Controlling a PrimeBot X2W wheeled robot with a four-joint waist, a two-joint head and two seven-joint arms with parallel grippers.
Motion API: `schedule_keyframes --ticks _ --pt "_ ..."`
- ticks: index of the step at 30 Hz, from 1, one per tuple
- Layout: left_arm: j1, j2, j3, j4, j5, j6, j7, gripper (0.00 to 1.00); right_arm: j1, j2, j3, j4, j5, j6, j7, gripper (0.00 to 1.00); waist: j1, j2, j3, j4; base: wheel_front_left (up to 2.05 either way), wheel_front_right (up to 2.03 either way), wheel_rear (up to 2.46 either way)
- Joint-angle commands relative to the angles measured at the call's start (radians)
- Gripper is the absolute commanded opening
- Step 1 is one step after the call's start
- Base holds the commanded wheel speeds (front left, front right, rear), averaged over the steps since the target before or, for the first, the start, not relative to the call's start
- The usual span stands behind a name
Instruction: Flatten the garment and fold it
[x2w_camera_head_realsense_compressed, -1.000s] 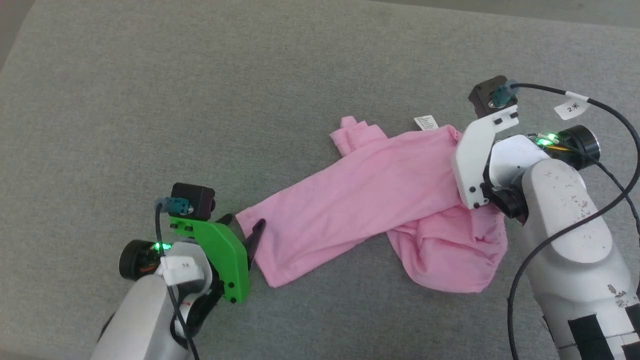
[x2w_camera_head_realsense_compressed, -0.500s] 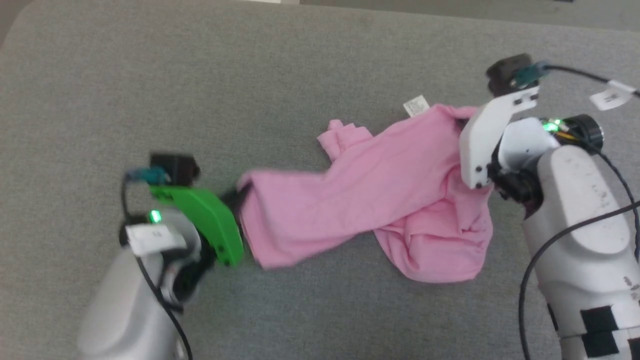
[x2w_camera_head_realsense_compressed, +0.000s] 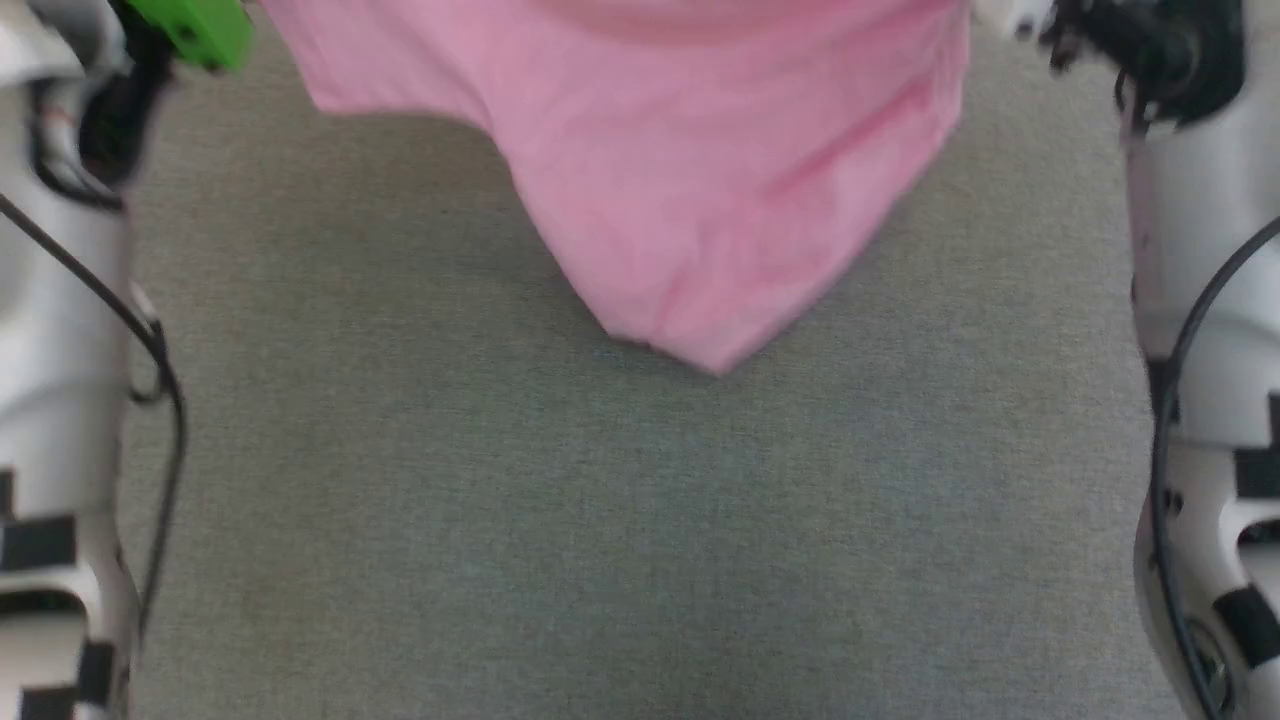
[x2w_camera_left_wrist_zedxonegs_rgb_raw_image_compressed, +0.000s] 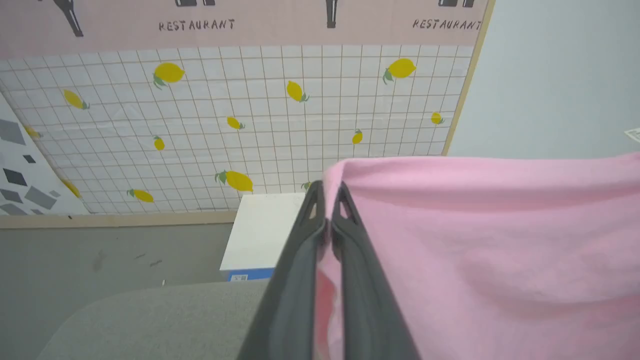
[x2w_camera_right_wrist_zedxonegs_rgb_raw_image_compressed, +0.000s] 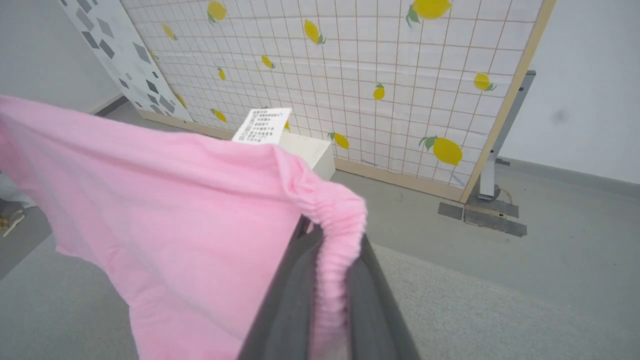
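My left claw (x2w_camera_left_wrist_zedxonegs_rgb_raw_image_compressed: 328, 194) is pressed together on one upper corner of the garment (x2w_camera_left_wrist_zedxonegs_rgb_raw_image_compressed: 475, 250). Its two dark fingers pinch the pink cloth, and a strip of that cloth shows down the narrow gap between them. My right claw (x2w_camera_right_wrist_zedxonegs_rgb_raw_image_compressed: 330, 242) is clamped on the garment's opposite upper corner, where a gathered, ribbed hem bulges over the fingertips.

Between the two grips the garment hangs spread as a thin pink sheet. Its top edge is fairly level and its lower part narrows to a blunt point. A white printed label (x2w_camera_right_wrist_zedxonegs_rgb_raw_image_compressed: 261, 126) stands up from the garment's top edge, near the right-hand grip.

In the head view my left forearm (x2w_camera_head_realsense_compressed: 60, 300) and right forearm (x2w_camera_head_realsense_compressed: 1190, 250) flank the garment. The green bracket (x2w_camera_head_realsense_compressed: 190, 25) on my left wrist sits just beside its upper corner.

Under the garment lies the grey, cloth-covered worktop (x2w_camera_head_realsense_compressed: 600, 550), with a soft shadow beneath the hanging point. I cannot tell whether that point touches the worktop or hangs just clear of it.

Beyond the garment a white box (x2w_camera_left_wrist_zedxonegs_rgb_raw_image_compressed: 260, 235) stands on the grey floor (x2w_camera_left_wrist_zedxonegs_rgb_raw_image_compressed: 100, 250). Farther beyond the garment is a white grid panel printed with yellow lemons (x2w_camera_left_wrist_zedxonegs_rgb_raw_image_compressed: 250, 125), with a plain pale wall (x2w_camera_left_wrist_zedxonegs_rgb_raw_image_compressed: 550, 75) next to it.
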Motion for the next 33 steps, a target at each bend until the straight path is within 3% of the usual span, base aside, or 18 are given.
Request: schedule_keyframes --ticks 1,9,17,22,27,33 --pt "-0.062 0.009 0.010 0.033 0.018 0.012 -0.032 0.00 -0.053 -0.001 -0.007 0.016 -0.008 -0.001 -0.030 0.00 0.0000 0.0077 0.037 -0.037 0.00 0.00 0.00" --pt "-0.295 0.050 0.012 0.134 0.119 0.032 -0.240 0.00 -0.271 0.000 0.018 0.137 0.013 -0.001 -0.254 0.00 0.0000 0.0077 0.079 -0.073 0.00 0.00 0.00" --pt "-0.329 0.050 0.017 0.200 0.109 0.009 -0.377 0.00 -0.300 0.000 0.042 0.222 0.070 -0.001 -0.401 0.00 0.0000 0.0077 0.090 -0.053 0.00 0.00 0.00" --pt "-0.236 0.061 -0.006 0.200 0.085 -0.013 -0.386 0.00 -0.181 -0.001 0.108 0.195 0.126 -0.001 -0.423 0.00 0.0000 0.0077 0.057 -0.037 0.00 0.00 0.00" --pt "-0.046 0.070 0.002 0.126 0.031 -0.020 -0.392 0.00 0.033 -0.026 0.157 0.081 0.234 -0.001 -0.439 0.00 0.0000 0.0077 -0.013 -0.023 0.00 0.00 0.00" --pt "0.292 0.068 0.043 -0.068 -0.038 0.034 -0.361 0.00 0.363 -0.086 0.182 -0.116 0.344 -0.001 -0.395 0.00 0.0000 0.0077 -0.113 -0.010 0.00 0.00 0.00"
